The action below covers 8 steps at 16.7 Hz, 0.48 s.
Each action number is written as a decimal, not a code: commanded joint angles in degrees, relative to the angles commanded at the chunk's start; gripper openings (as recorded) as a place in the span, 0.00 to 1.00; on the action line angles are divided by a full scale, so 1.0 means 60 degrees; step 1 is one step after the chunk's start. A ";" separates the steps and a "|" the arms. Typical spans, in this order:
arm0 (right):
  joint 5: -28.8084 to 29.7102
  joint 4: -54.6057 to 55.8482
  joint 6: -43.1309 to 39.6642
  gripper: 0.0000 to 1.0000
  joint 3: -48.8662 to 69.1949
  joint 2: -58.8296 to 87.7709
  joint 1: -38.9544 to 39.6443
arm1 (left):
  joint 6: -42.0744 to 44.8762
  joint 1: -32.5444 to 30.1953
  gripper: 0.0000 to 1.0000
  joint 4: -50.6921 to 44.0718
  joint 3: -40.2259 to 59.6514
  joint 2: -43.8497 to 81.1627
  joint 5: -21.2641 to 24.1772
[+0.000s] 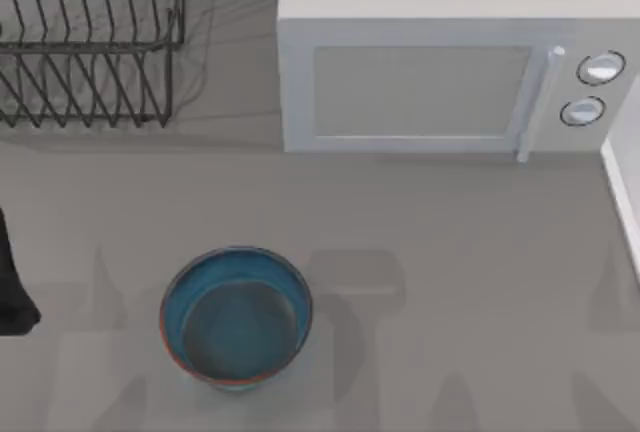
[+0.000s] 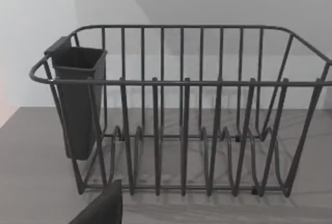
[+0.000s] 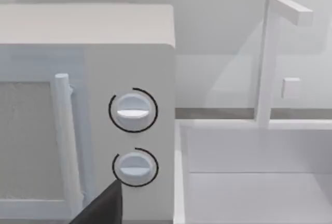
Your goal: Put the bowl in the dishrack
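Teal-blue, the bowl sits upright on the table, well apart from the empty dishrack at far left. Whether either pincer is released or clenched cannot be told.

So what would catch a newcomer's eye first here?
Likely the teal bowl, upright on the table's near side, left of centre. Next, the pale grey microwave at the back, door shut, and the black wire dishrack in the far left corner, holding no dishes.
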 joint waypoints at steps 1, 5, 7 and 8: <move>0.0000 0.0000 0.0000 1.00 0.0000 0.0000 0.0000 | 0.0000 0.0000 1.00 0.0000 0.0000 0.0000 0.0000; 0.0000 0.0000 0.0000 1.00 0.0000 0.0000 0.0000 | -0.0320 -0.0350 1.00 -0.0491 0.0589 0.0594 0.0025; 0.0000 0.0000 0.0000 1.00 0.0000 0.0000 0.0000 | -0.0771 -0.0822 1.00 -0.1188 0.1481 0.1503 0.0037; 0.0000 0.0000 0.0000 1.00 0.0000 0.0000 0.0000 | -0.1050 -0.1111 1.00 -0.1626 0.2054 0.2111 0.0039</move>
